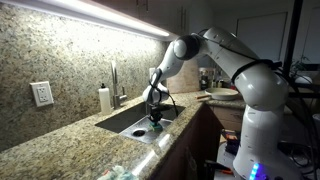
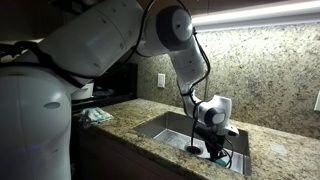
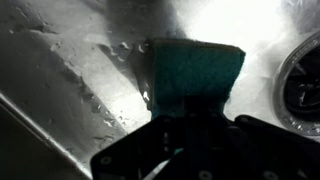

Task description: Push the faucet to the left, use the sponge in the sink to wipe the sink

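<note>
Currently, your holdings read as follows.

- Gripper (image 3: 190,118): lowered into the sink (image 1: 125,118), seen in both exterior views (image 2: 212,145). Its jaws are closed tight, pinching the near edge of the sponge (image 3: 195,68).
- Sponge: teal pad, directly ahead of your gripper and lying flat on the basin floor. Its near edge is hidden under the fingers.
- Sink floor (image 3: 70,80): wet steel with water droplets (image 3: 120,48) just off the sponge's side.
- Drain (image 3: 303,85): near your gripper, at the edge of the wrist view.
- Faucet (image 1: 113,78): upright at the sink's back rim, well apart from your gripper.
- Soap dispenser (image 1: 104,99): white, just beside the faucet on the counter (image 1: 60,140).
</note>
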`<state>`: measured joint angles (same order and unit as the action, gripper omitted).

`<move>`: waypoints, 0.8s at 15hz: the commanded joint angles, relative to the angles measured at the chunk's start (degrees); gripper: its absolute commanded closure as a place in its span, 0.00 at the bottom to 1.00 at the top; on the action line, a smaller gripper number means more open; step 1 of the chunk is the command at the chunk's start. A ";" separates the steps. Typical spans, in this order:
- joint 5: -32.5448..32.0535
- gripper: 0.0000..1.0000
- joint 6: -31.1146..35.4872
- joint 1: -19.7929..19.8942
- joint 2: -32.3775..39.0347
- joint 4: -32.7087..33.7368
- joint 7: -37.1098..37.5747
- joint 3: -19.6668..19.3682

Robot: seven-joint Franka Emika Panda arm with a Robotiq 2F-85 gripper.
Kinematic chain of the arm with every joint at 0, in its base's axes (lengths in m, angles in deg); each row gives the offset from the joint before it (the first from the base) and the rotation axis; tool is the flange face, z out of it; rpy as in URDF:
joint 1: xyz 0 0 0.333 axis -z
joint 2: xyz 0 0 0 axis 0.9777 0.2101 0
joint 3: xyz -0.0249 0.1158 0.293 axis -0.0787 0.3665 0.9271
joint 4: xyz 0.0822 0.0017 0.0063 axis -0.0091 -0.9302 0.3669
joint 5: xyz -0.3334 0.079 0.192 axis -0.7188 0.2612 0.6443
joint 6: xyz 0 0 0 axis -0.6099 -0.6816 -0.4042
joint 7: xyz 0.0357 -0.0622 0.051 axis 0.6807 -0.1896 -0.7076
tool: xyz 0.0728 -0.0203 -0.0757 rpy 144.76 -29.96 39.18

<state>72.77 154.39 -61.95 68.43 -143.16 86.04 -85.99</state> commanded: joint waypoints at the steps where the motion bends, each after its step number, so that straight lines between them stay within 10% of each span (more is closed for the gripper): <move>1: 1.82 1.00 1.82 3.84 3.82 4.06 0.47 -1.04; 12: 2.81 1.00 -0.34 6.41 10.79 18.56 -0.33 1.78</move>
<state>75.00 153.75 -55.79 75.14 -130.90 86.09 -85.79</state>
